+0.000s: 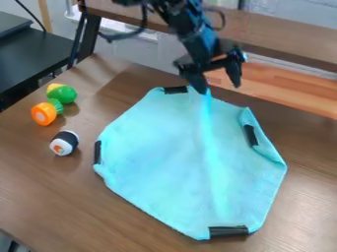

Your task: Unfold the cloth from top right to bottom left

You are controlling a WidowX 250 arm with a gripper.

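The light-blue cloth [164, 157] lies mostly flat on the wooden surface [59, 197], its right edge turned inward in a narrow flap [266, 147] with a black strip [251, 135] along it. It should prove light, limp and hard to damage, though apt to bunch or drag; pinching the flap near that strip looks best. The tool [217, 87] hangs at the cloth's top edge, fingers spread apart. Left sit a toy sushi roll [64, 143], an orange toy [44, 113] and a yellow-and-green toy [62, 94].
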